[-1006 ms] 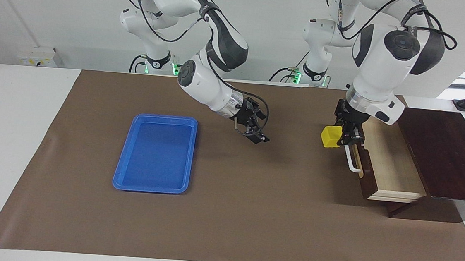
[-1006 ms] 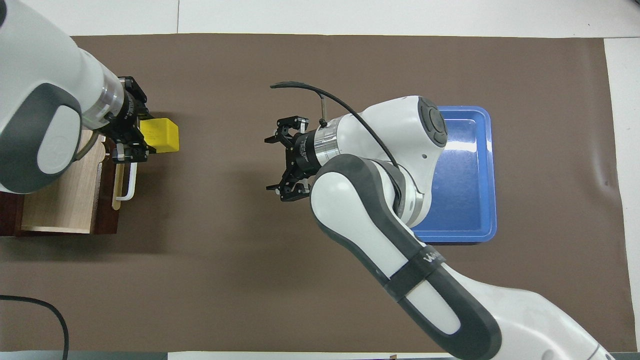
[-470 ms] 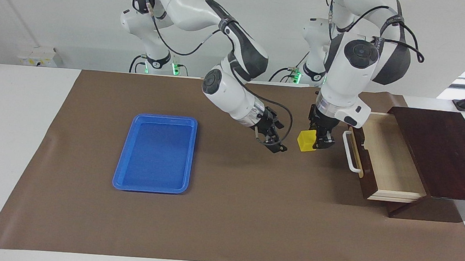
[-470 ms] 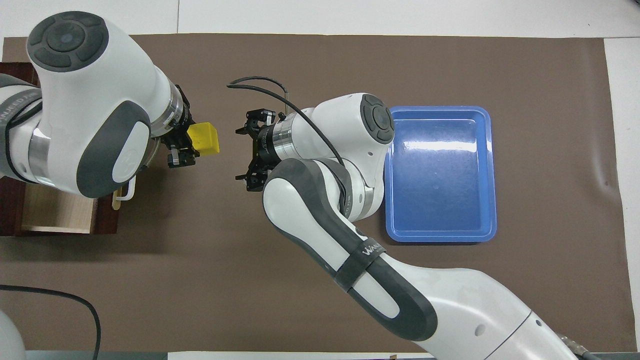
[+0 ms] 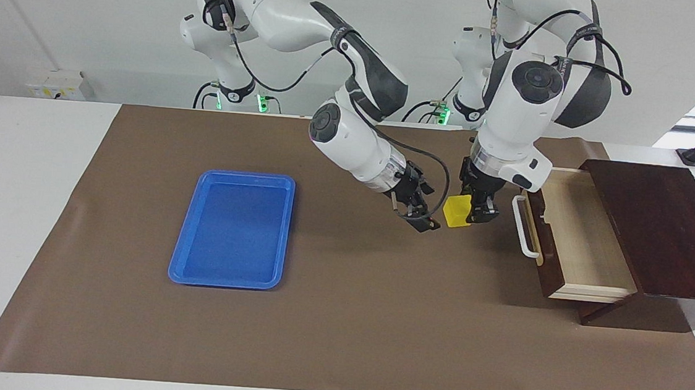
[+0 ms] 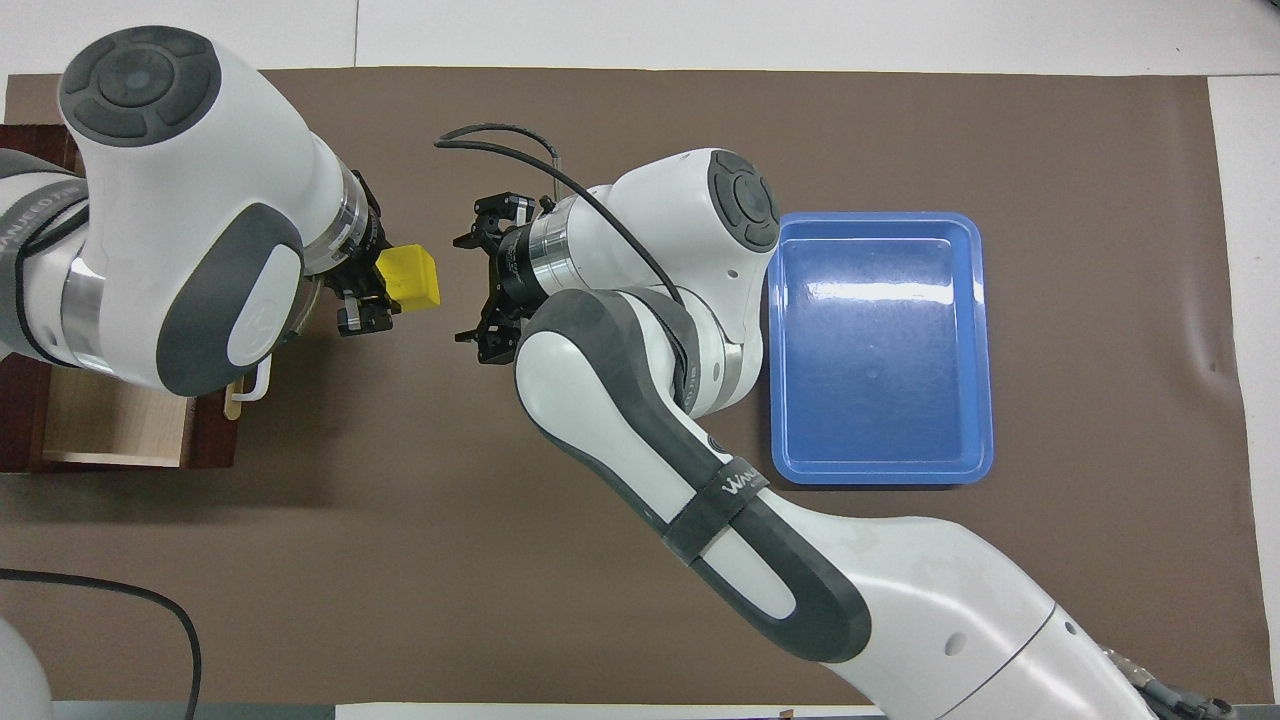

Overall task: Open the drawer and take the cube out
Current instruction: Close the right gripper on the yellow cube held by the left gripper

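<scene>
The left gripper (image 5: 481, 213) is now holding the cube (image 5: 457, 212) in the air over the brown mat (image 5: 338, 318), in front of the drawer (image 5: 573, 237). A second ago it was carrying the cube just clear of the drawer's front by the white handle (image 5: 523, 230); it has since been travelling toward the middle of the table and is now slowing almost to a stop. Its fingers are pinching the cube from the side, so most of the block is projecting out of the grip toward the right arm.

The right gripper (image 5: 422, 210) has been closing in over the same second and is now hanging just beside the cube, its fingers spread wide and aimed at the block's free face. In the overhead view a narrow gap is showing between its tips and the cube, so no contact is being made yet.

Judgement: the drawer is standing pulled out with its pale interior bare, so opening and removal are done. The two grippers are lining up for a handover, probably with the blue tray (image 5: 234, 231) at the right arm's end as the destination.

The cube is appearing as a small solid bright yellow block with sharp edges, sitting slightly tilted in the grip, with no visible marks.
</scene>
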Action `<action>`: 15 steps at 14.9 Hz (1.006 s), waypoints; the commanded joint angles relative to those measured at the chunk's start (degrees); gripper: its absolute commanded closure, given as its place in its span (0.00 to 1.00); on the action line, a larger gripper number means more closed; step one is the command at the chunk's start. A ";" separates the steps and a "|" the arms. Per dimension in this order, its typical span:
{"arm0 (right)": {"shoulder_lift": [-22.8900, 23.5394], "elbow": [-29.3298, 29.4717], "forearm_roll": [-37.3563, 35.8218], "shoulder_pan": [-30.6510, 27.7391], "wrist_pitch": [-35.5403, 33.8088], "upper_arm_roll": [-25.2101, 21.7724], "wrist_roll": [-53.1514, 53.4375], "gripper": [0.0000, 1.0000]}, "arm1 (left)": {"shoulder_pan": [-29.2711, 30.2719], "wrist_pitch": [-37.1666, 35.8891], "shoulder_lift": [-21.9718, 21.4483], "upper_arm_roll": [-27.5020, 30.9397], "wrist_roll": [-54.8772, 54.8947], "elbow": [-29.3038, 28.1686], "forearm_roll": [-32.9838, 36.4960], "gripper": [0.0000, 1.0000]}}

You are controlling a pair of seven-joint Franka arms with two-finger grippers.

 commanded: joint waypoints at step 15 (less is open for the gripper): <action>3.35 7.40 -3.23 0.68 -3.76 0.29 1.01 0.00 | -3.18 1.00 -0.65 0.66 -3.46 -0.98 -0.87 1.00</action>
